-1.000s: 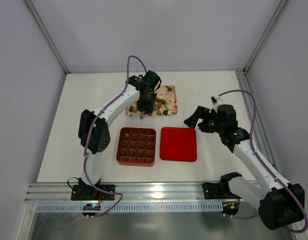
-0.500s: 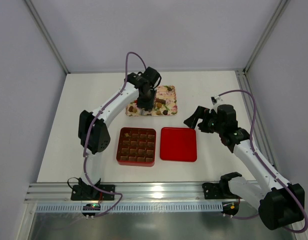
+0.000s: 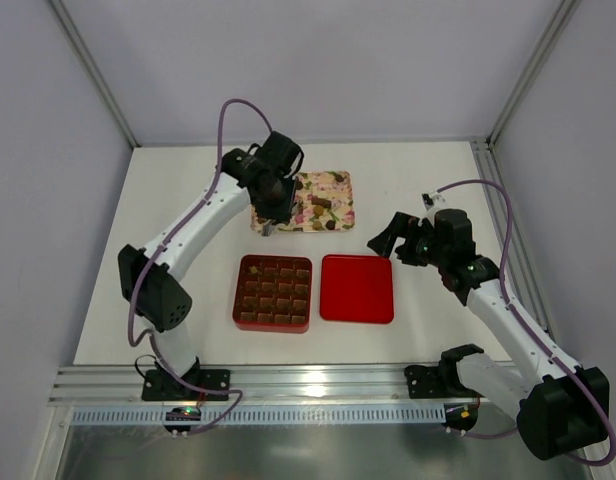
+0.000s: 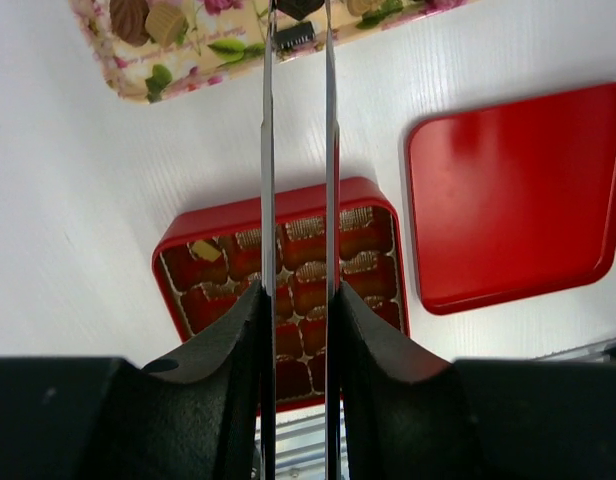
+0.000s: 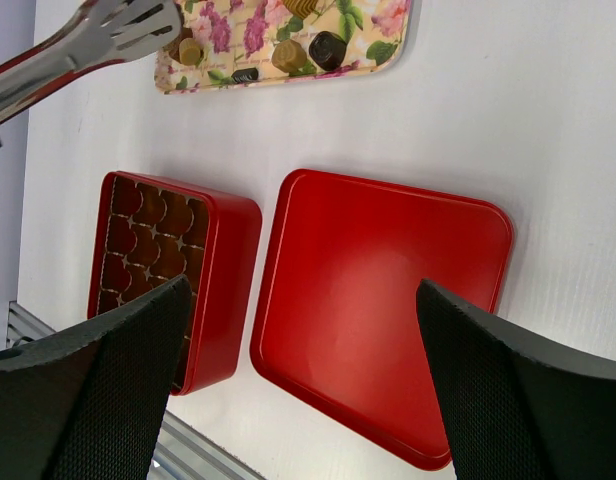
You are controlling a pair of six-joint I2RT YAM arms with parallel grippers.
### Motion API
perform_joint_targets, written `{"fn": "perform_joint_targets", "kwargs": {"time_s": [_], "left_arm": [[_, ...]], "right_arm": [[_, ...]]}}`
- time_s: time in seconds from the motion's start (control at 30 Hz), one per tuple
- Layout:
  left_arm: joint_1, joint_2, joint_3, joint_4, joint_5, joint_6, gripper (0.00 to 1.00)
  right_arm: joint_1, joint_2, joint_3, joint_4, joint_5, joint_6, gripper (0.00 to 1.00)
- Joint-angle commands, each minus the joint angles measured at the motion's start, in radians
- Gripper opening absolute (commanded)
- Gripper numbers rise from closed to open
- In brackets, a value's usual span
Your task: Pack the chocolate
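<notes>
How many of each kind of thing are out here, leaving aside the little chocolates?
Robot arms: 2 (left arm, right arm)
Red box: 1
Red lid: 1
Flowered tray: 1
Metal tongs: 1
Total: 6

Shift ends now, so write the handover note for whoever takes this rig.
Left gripper: shut on tongs, tips at the edge of the floral tray; whether they hold a piece is unclear.
Right gripper: open, empty, by the red lid.
Chocolate: several pieces on the tray; one light piece visible in the open red box.
Left to do: remaining pieces into box, lid on.
</notes>
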State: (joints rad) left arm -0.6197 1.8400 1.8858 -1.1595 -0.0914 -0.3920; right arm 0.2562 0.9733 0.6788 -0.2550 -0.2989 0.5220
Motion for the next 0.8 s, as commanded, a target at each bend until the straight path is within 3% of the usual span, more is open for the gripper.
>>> {"fn": "perform_joint_targets", "kwargs": {"time_s": [0.0,0.43,0.77], "left_arm": [[-0.002,-0.128,-0.06,-0.012,0.007,-0.021,0.31],[-0.011,-0.47,-0.361,-0.049,0.024,-0.079,0.31],[-0.018,-0.602,-0.527,-0.051,0.064,-0.099,0.32]], "right_arm": [[0.006,-0.012,0.008,0.036,-0.005,-0.002,0.93],[0.006,0.016,0.016,0.042,0.015,-0.002,0.93],[0.006,0.028,0.01,0.051,0.027,0.004,0.93]]}}
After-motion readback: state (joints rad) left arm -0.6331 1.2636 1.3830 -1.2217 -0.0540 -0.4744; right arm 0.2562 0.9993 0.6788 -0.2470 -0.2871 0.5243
